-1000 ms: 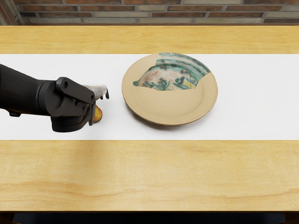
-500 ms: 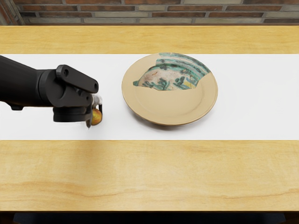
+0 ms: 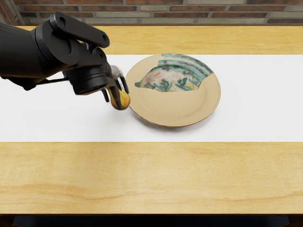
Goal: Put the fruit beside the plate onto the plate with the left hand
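Observation:
A small orange-yellow fruit [image 3: 121, 100] hangs in the fingers of my left hand [image 3: 115, 91], which is shut on it. The black arm comes in from the left edge and is raised above the table. The fruit sits just at the left rim of the plate [image 3: 156, 116], a tan round dish with a green and white pattern on its far half. The hand covers the fruit's upper part. The right arm does not show.
The plate rests on a white runner [image 3: 255, 99] across a wooden table [image 3: 151, 179]. A brick wall [image 3: 189, 12] runs behind the table's far edge.
The left hand closed on the fruit, lifted it off the white runner and carried it right and up to the plate's left rim.

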{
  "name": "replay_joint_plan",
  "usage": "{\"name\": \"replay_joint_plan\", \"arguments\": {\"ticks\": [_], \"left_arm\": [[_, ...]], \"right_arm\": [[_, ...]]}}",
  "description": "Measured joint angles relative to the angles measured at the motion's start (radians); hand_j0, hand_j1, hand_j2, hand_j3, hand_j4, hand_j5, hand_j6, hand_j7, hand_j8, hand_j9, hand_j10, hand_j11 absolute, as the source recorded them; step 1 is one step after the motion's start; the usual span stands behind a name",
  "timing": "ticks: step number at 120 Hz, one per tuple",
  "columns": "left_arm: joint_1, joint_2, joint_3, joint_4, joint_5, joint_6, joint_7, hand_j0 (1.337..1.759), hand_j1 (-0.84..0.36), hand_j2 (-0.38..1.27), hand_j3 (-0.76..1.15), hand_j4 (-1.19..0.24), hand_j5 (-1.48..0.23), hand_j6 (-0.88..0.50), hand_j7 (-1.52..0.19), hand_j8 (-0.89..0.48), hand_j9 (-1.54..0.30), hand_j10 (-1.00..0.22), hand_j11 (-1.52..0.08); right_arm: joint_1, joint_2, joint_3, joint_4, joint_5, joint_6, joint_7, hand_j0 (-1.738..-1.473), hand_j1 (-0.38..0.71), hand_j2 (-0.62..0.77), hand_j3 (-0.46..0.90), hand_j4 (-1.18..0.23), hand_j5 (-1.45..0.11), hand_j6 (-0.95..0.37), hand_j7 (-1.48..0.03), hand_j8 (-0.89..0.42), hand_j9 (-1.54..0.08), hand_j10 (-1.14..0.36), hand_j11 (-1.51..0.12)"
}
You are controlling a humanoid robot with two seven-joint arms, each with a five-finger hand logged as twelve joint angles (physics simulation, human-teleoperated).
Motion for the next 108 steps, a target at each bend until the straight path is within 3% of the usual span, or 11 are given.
{"name": "replay_joint_plan", "arguments": {"ticks": [12, 23, 32, 52, 61, 72, 84, 93, 100, 108], "left_arm": [[0.012, 0.0, -0.137, 0.098, -0.034, 0.0, 0.0, 1.646, -0.43, 0.39, 0.0, -0.38, -1.31, -0.12, -1.18, -0.25, -1.14, -0.84, -1.15], [0.037, 0.0, -0.215, 0.182, -0.04, 0.003, 0.0, 1.648, -0.43, 0.47, 0.0, -0.51, -1.3, -0.15, -1.18, -0.3, -1.14, -0.84, -1.15], [0.082, 0.0, -0.245, 0.242, -0.04, 0.009, 0.001, 1.651, -0.44, 0.56, 0.0, -0.62, -1.25, -0.29, -1.17, -0.37, -1.14, -0.85, -1.14], [0.128, 0.0, -0.265, 0.307, -0.034, 0.012, 0.0, 1.654, -0.45, 0.74, 0.0, -0.74, -1.2, -0.45, -1.15, -0.5, -1.14, -0.85, -1.14], [0.133, 0.0, -0.27, 0.316, 0.042, 0.013, 0.0, 1.655, -0.28, 0.56, 0.0, -0.58, -0.92, -0.37, -0.89, -0.41, -0.87, -0.66, -0.88], [0.145, 0.0, -0.278, 0.319, 0.112, 0.013, 0.001, 1.656, -0.06, 0.36, 0.0, -0.38, -0.6, -0.24, -0.58, -0.27, -0.57, -0.43, -0.57], [0.136, 0.0, -0.284, 0.315, 0.144, 0.012, 0.003, 1.657, 0.09, 0.22, 0.0, -0.24, -0.38, -0.16, -0.36, -0.17, -0.36, -0.27, -0.36], [0.068, 0.0, -0.282, 0.243, 0.154, -0.002, 0.005, 1.657, 0.16, 0.16, 0.0, -0.17, -0.27, -0.12, -0.26, -0.13, -0.26, -0.19, -0.26], [0.128, 0.13, -0.281, 0.13, 0.158, -0.136, 0.007, 1.657, 0.2, 0.12, 0.0, -0.14, -0.21, -0.09, -0.2, -0.1, -0.2, -0.15, -0.2], [0.224, 0.331, -0.271, 0.052, 0.16, -0.345, 0.008, 1.658, 0.23, 0.09, 0.0, -0.1, -0.16, -0.07, -0.15, -0.08, -0.15, -0.12, -0.15]], "right_arm": [[0.0, 0.0, 0.0, 0.0, 0.0, 0.0, 0.0, -1.658, -0.35, 0.0, 0.0, 0.0, 0.0, 0.0, 0.0, 0.0, 0.0, 0.0, 0.0], [0.0, 0.0, 0.0, 0.0, 0.0, 0.0, 0.0, -1.658, -0.35, 0.0, 0.0, 0.0, 0.0, 0.0, 0.0, 0.0, 0.0, 0.0, 0.0], [0.0, 0.0, 0.0, 0.0, 0.0, 0.0, 0.0, -1.658, -0.35, 0.0, 0.0, 0.0, 0.0, 0.0, 0.0, 0.0, 0.0, 0.0, 0.0], [0.0, 0.0, 0.0, 0.0, 0.0, 0.0, 0.0, -1.658, -0.35, 0.0, 0.0, 0.0, 0.0, 0.0, 0.0, 0.0, 0.0, 0.0, 0.0], [0.0, 0.0, 0.0, 0.0, 0.0, 0.0, 0.0, -1.658, -0.35, 0.0, 0.0, 0.0, 0.0, 0.0, 0.0, 0.0, 0.0, 0.0, 0.0], [0.0, 0.0, 0.0, 0.0, 0.0, 0.0, 0.0, -1.658, -0.35, 0.0, 0.0, 0.0, 0.0, 0.0, 0.0, 0.0, 0.0, 0.0, 0.0], [0.0, 0.0, 0.0, 0.0, 0.0, 0.0, 0.0, -1.658, -0.35, 0.0, 0.0, 0.0, 0.0, 0.0, 0.0, 0.0, 0.0, 0.0, 0.0], [0.0, 0.0, 0.0, 0.0, 0.0, 0.0, 0.0, -1.658, -0.35, 0.0, 0.0, 0.0, 0.0, 0.0, 0.0, 0.0, 0.0, 0.0, 0.0], [0.0, 0.0, 0.0, 0.0, 0.0, 0.0, 0.0, -1.658, -0.35, 0.0, 0.0, 0.0, 0.0, 0.0, 0.0, 0.0, 0.0, 0.0, 0.0], [0.0, 0.0, 0.0, 0.0, 0.0, 0.0, 0.0, -1.658, -0.35, 0.0, 0.0, 0.0, 0.0, 0.0, 0.0, 0.0, 0.0, 0.0, 0.0]]}}
